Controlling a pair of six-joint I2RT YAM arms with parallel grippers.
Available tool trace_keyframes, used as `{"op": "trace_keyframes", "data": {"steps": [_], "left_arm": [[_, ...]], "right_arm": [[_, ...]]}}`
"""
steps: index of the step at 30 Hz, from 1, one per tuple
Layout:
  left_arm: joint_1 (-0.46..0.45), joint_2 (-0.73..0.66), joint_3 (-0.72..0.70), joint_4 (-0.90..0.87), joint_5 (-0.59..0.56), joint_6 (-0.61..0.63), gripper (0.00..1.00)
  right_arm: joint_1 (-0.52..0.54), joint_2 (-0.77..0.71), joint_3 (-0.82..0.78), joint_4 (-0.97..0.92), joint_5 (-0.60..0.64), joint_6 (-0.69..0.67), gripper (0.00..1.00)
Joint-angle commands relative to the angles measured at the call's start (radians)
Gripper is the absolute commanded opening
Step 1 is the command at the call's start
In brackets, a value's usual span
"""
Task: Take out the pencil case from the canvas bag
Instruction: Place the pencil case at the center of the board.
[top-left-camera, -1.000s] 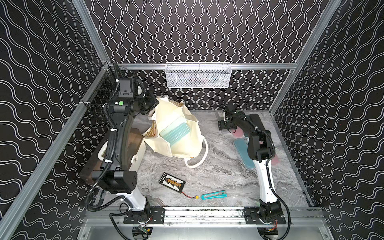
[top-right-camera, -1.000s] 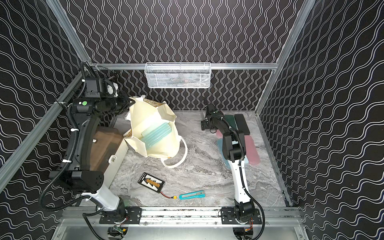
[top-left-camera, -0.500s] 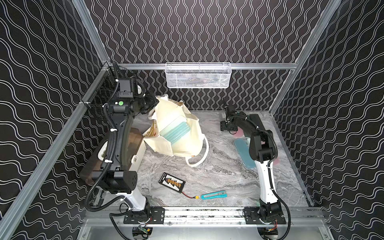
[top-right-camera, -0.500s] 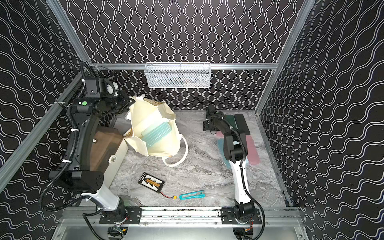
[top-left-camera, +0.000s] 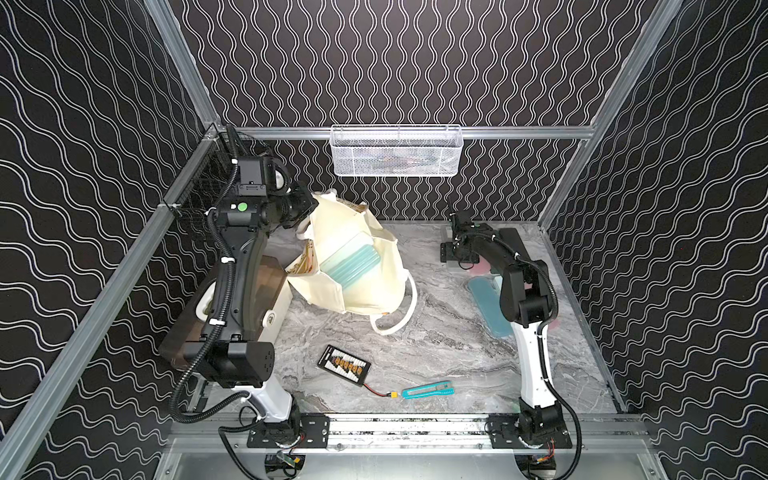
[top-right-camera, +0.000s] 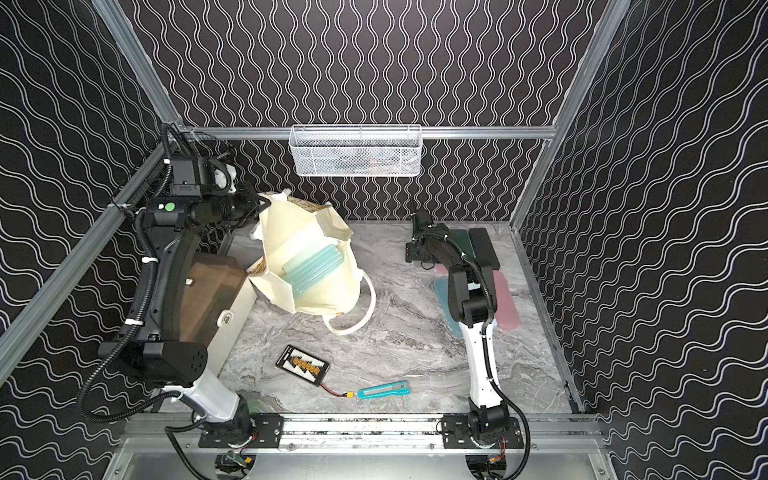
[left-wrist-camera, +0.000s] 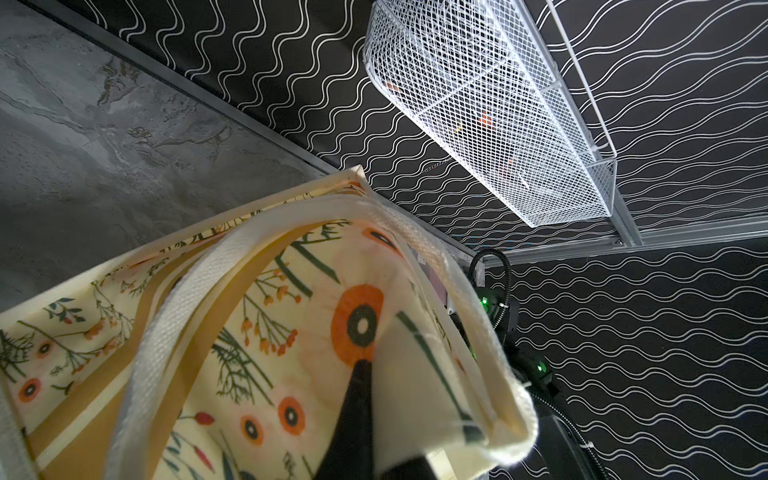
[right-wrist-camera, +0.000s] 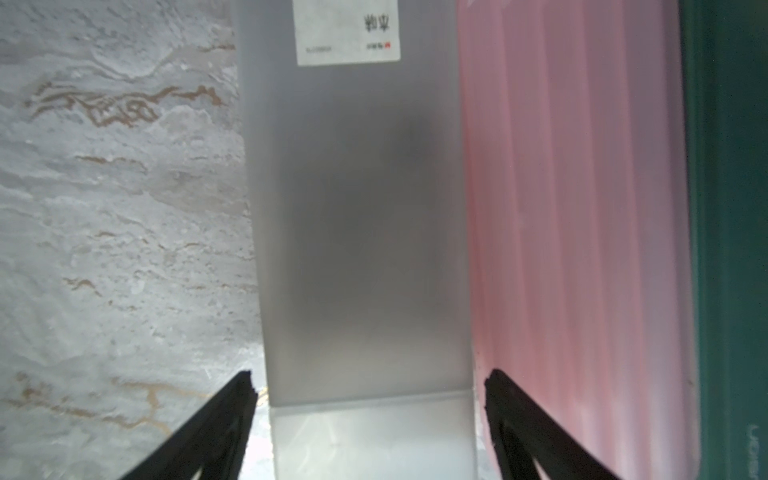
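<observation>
Two arms share the job. At upper left of both top views the left hand (top-left-camera: 306, 206) is pinched shut on the raised rim of the canvas bag (top-left-camera: 365, 291). That tips the bag's mouth open toward the camera, so a mint-green ribbed pencil case (top-left-camera: 351, 262) shows lying inside. At right of the frame the right hand (right-wrist-camera: 370, 380) hovers low over the worktop (top-left-camera: 436, 345). Its fingers are spread to either side of a frosted grey case (right-wrist-camera: 361, 208), apparently clear of it, and a pink case (right-wrist-camera: 573, 208) lies just beside. Closing on the frosted grey case looks to be the step ahead, before the reach into the bag. That reach will likely go best with the left hand holding the rim high and taut and the right hand rising clear of the cases first. The right hand should then enter through the mouth with fingers wide across the pencil case's narrow side, steering clear of the loose handle loop (top-left-camera: 401, 316) draped on the worktop.
</observation>
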Motion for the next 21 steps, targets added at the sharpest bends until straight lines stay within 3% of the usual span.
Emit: {"op": "trace_keyframes", "data": {"steps": [1, 6, 13, 18, 21], "left_arm": [[0.004, -0.017, 0.008, 0.102, 0.029, 0.01, 0.0], [0.004, -0.005, -0.001, 0.15, 0.106, 0.027, 0.0], [0.001, 0.001, -0.057, 0.292, 0.255, 0.032, 0.0], [-0.026, 0.001, -0.104, 0.386, 0.293, 0.05, 0.0], [-0.055, 0.015, -0.104, 0.409, 0.308, 0.072, 0.0]], "right_arm": [[0.001, -0.04, 0.007, -0.029, 0.009, 0.008, 0.92], [0.005, -0.189, -0.082, 0.029, 0.004, -0.004, 0.92], [0.05, -0.585, -0.456, 0.299, -0.028, 0.005, 0.87], [0.145, -0.855, -0.695, 0.484, 0.02, -0.043, 0.79], [0.255, -1.003, -0.787, 0.553, 0.027, -0.114, 0.74]]}}
